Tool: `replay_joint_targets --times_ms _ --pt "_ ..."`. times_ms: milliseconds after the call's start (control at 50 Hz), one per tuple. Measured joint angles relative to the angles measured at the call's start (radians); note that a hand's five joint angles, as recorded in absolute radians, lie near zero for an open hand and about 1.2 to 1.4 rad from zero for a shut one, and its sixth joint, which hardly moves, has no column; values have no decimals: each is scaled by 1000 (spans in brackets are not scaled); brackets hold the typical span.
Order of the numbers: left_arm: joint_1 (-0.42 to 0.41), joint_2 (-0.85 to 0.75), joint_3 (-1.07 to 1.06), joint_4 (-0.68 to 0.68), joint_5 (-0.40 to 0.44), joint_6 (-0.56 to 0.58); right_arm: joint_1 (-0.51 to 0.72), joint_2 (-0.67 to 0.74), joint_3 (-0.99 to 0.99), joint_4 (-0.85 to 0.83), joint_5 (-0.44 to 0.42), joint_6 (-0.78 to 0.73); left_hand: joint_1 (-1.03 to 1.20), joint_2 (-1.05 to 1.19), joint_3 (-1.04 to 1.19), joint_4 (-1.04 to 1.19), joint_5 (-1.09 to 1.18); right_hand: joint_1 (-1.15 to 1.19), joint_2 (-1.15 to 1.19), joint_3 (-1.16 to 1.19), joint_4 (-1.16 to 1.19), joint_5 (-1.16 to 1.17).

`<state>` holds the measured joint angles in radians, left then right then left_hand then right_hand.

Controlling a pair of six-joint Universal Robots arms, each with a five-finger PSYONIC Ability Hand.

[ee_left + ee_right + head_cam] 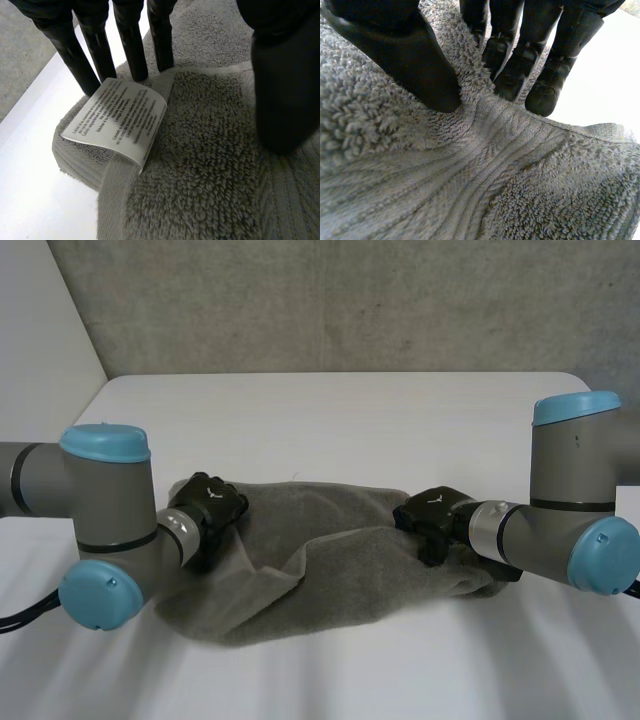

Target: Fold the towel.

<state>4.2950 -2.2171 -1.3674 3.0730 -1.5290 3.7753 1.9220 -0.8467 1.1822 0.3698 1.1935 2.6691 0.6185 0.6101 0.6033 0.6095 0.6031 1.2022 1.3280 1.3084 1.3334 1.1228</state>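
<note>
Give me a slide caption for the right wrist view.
Right hand pinching a ridge of grey towel between thumb and fingers.

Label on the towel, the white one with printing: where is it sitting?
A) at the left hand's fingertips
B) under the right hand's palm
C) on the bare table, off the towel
A: in the left wrist view the label lies on the towel near its edge, right at the fingertips of the left hand.
</note>
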Motion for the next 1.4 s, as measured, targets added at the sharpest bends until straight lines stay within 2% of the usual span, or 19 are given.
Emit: replay_joint_targets --times_ms 80,140,200,280,320,420,560,620,720,880,1000,1060,1160,1300,1400 --pt "0 -3 9 -4 -2 -5 0 0 0 0 0 -1 341 344 351 349 328 0 0 0 0 0" --pt "0 1 9 -7 -3 -7 0 0 0 0 0 -1 514 521 529 528 515 0 0 0 0 0" --pt "-1 6 8 -9 -4 -8 0 0 0 0 0 -1 609 616 625 614 612 0 0 0 0 0" --pt "-1 12 6 -10 -6 -9 0 -2 0 0 -1 -2 793 825 856 837 824 0 0 4 0 0" --pt "-1 18 5 -10 -7 -9 0 -6 0 1 -2 -2 796 872 920 891 854 0 0 8 0 0" --pt "-1 58 3 -11 -10 -12 -5 -45 2 9 -2 -1 796 874 933 898 856 0 0 9 0 0" --pt "3 207 5 -7 -16 -68 -47 -224 -8 38 6 2 796 874 934 898 856 0 0 9 0 0" --pt "8 297 17 -5 -22 -137 -70 -335 -25 60 8 5 796 874 934 898 856 0 0 9 0 0" --pt "38 479 60 -4 -53 -324 -101 -522 -100 105 11 8 796 885 936 898 856 0 0 9 0 0" --pt "138 633 83 -9 -103 -516 -149 -633 -226 263 2 -59 796 885 936 898 856 0 1 15 0 0" --pt "190 633 41 -8 -112 -568 -150 -578 -246 369 18 -261 796 885 936 898 856 0 5 16 0 0" --pt "195 573 17 -5 -107 -569 -120 -508 -246 382 31 -347 796 885 936 898 856 0 5 16 0 0" --pt "187 429 22 1 -103 -564 -64 -383 -276 361 62 -399 796 885 937 898 856 0 5 16 0 0" --pt "168 219 186 25 -103 -565 6 -137 -506 218 158 -399 796 885 937 898 856 3 5 16 0 0" --pt "150 139 437 116 -112 -589 40 34 -846 -48 253 -381 796 889 938 898 856 6 5 16 4 0"
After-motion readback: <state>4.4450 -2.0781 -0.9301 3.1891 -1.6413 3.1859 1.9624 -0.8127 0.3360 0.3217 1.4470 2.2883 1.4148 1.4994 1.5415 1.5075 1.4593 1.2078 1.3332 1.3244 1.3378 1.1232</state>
